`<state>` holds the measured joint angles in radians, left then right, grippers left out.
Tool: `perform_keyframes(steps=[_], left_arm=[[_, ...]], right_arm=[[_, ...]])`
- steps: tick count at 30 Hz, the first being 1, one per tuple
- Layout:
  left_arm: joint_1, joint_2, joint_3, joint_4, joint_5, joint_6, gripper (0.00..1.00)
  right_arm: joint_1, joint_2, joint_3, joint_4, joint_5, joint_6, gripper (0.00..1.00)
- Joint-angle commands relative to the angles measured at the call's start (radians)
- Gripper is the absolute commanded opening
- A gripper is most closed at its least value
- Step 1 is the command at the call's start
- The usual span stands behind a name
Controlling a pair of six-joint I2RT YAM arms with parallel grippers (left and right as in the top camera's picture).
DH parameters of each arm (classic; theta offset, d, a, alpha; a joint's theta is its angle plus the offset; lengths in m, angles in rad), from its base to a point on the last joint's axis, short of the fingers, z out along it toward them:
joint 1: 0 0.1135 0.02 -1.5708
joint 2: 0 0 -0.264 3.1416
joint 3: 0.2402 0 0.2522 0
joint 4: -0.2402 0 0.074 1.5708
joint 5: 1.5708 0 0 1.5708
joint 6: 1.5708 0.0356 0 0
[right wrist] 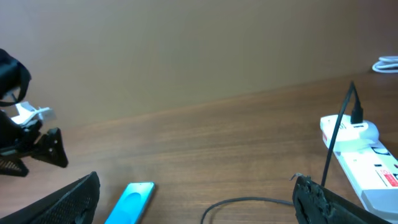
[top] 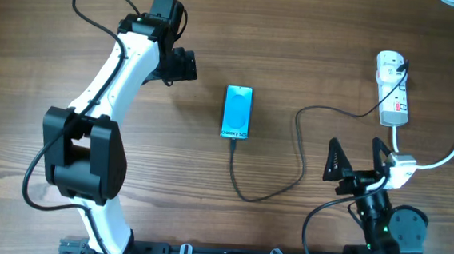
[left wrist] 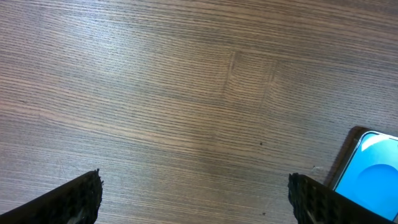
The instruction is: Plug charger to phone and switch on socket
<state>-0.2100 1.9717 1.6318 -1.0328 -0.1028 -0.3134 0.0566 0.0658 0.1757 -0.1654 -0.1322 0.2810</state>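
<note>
Left fingers (left wrist: 74,199) gape, phone (left wrist: 376,168) lying just beside one.

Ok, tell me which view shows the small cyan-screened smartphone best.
Overhead: the small rectangular cyan-screened smartphone lies whole and unobstructed. Left wrist catches only one corner of it at the frame edge; right wrist shows it foreshortened and cut off at the bottom.

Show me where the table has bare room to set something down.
Bare table runs along the top, between the left gripper and the socket, above the phone. Another patch sits left of the phone, below that gripper. Crowded: the right side, where the charger cable loops, the white lead runs and the right gripper sits.
</note>
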Motion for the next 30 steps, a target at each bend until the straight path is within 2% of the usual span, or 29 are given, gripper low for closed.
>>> perform_keyframes(steps=[1, 11, 25, 30], left_arm=[[0.005, -0.005, 0.005, 0.000, 0.005, -0.010, 1.00], [0.005, -0.005, 0.005, 0.000, 0.005, -0.010, 1.00], [0.005, -0.005, 0.005, 0.000, 0.005, -0.010, 1.00], [0.005, -0.005, 0.005, 0.000, 0.005, -0.010, 1.00]], right_arm=[[0.005, -0.034, -0.054, 0.039, 0.022, -0.019, 1.00], [0.002, -0.063, -0.172, 0.221, 0.063, -0.023, 1.00], [0.001, -0.063, -0.171, 0.164, 0.071, -0.327, 1.00], [0.001, -0.063, -0.171, 0.163, 0.077, -0.322, 1.00]])
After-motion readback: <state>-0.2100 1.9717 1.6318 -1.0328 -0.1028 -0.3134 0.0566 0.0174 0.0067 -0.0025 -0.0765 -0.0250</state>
